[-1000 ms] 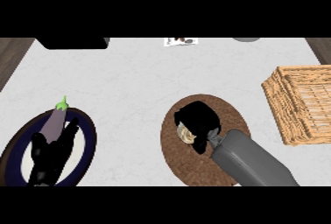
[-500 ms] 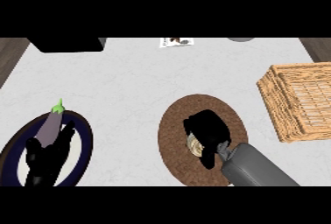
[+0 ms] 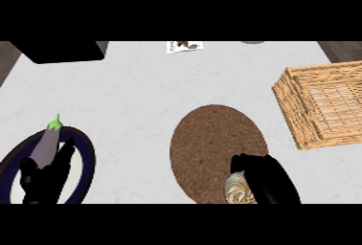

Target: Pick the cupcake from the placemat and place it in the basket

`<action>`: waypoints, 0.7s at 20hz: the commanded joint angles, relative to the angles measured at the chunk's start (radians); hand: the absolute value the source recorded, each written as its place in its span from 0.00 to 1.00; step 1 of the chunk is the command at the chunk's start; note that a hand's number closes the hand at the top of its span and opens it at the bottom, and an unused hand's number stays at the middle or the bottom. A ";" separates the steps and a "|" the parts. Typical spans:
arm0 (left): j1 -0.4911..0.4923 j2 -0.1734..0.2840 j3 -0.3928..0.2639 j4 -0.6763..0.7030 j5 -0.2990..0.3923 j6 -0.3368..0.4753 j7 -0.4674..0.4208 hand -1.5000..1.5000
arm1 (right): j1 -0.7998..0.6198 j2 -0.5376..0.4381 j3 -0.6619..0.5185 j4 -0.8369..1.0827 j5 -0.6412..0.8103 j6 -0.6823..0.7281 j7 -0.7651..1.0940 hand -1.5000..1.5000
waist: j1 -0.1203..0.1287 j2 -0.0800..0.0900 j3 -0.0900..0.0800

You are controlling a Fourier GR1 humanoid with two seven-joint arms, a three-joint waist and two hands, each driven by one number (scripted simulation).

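Note:
The cupcake [image 3: 239, 189] shows as a pale swirled top at the lower edge of the view, over the near end of the round brown placemat [image 3: 212, 143]. My right hand [image 3: 263, 177] is curled round it from the right and hides most of it. The wicker basket [image 3: 311, 129] stands at the right side of the counter, apart from the hand. My left hand [image 3: 44, 176] rests open at the lower left, over a dark blue plate [image 3: 86, 155].
A purple eggplant [image 3: 48, 143] with a green stem lies on the blue plate beside my left hand. A black box [image 3: 60, 50] sits at the back left, and a small card [image 3: 184, 46] at the back middle.
My right hand has drawn back toward the lower edge with the cupcake in it, uncovering most of the placemat. The left hand has stayed put.

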 commanded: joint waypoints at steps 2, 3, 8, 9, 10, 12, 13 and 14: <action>0.047 -0.015 -0.005 0.040 0.017 -0.003 0.031 0.50 | 0.103 0.173 -0.114 -0.231 -0.189 -0.195 0.013 1.00 | -0.018 0.013 -0.012; 0.041 -0.033 -0.023 0.041 -0.003 0.014 0.025 0.50 | 0.121 0.167 -0.130 -0.292 -0.202 -0.215 0.004 1.00 | -0.020 0.013 -0.013; 0.001 -0.015 -0.011 0.050 0.000 -0.001 0.054 0.50 | 0.128 0.113 -0.309 -0.611 -0.296 -0.181 0.093 1.00 | 0.004 0.018 -0.017; 0.000 -0.002 0.007 0.082 0.011 -0.030 0.027 0.50 | 0.175 0.100 -0.316 -0.673 -0.282 -0.187 0.111 1.00 | 0.005 0.018 -0.017; 0.004 -0.018 -0.024 0.040 -0.006 -0.012 0.054 0.50 | 0.154 0.095 -0.377 -0.717 -0.325 -0.154 0.170 1.00 | 0.020 0.020 -0.017; 0.001 -0.023 -0.019 0.066 -0.015 -0.011 0.034 0.50 | 0.130 0.071 -0.468 -0.736 -0.350 -0.127 0.213 1.00 | 0.024 0.020 -0.018; 0.020 -0.047 -0.048 0.059 -0.023 -0.009 0.026 0.50 | 0.088 0.066 -0.517 -0.727 -0.375 -0.113 0.236 1.00 | 0.025 0.020 -0.018; -0.008 -0.025 -0.010 0.087 -0.006 -0.025 0.024 0.50 | 0.097 0.052 -0.536 -0.743 -0.367 -0.096 0.260 1.00 | 0.024 0.020 -0.018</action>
